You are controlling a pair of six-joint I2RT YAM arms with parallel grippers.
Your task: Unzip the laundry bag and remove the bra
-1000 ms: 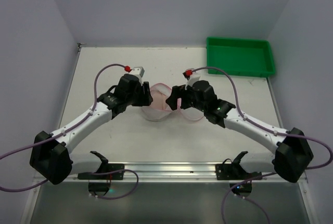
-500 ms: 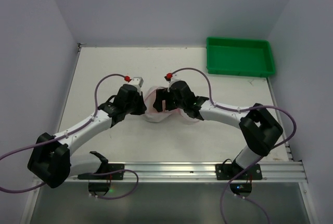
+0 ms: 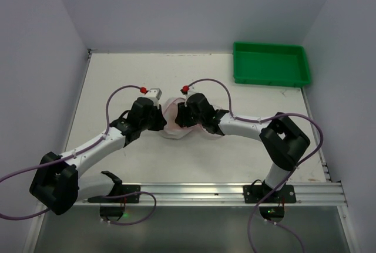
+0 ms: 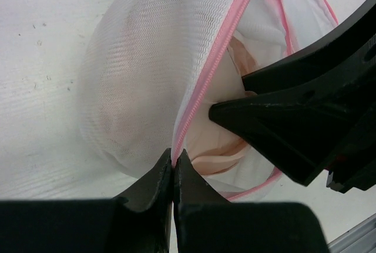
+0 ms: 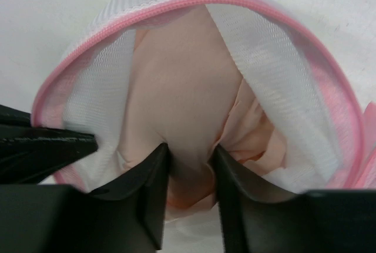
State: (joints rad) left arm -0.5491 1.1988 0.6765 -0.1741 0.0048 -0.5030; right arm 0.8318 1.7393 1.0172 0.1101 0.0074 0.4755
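Note:
The laundry bag [image 3: 172, 130] lies mid-table between the two arms, a white mesh pouch [image 4: 135, 71] with pink zipper trim, its mouth gaping. My left gripper [image 4: 173, 153] is shut on the pink trim at the bag's rim, at the bag's left side [image 3: 163, 118] in the top view. The bra [image 5: 176, 83], pale pink and padded, fills the open mouth [image 4: 226, 141]. My right gripper [image 5: 189, 150] reaches into the opening from the right [image 3: 183, 117], and its jaws are closing on a fold of the bra's cup. Most of the bra stays inside the mesh [image 5: 276, 59].
A green tray [image 3: 271, 64] stands at the back right corner of the table. A metal rail [image 3: 194, 191] runs along the near edge. Grey walls close in the table on the left, right and back.
My right arm has swung left into the bag's mouth and its jaws are closing on the bra. My left gripper has shut on the zipper trim.

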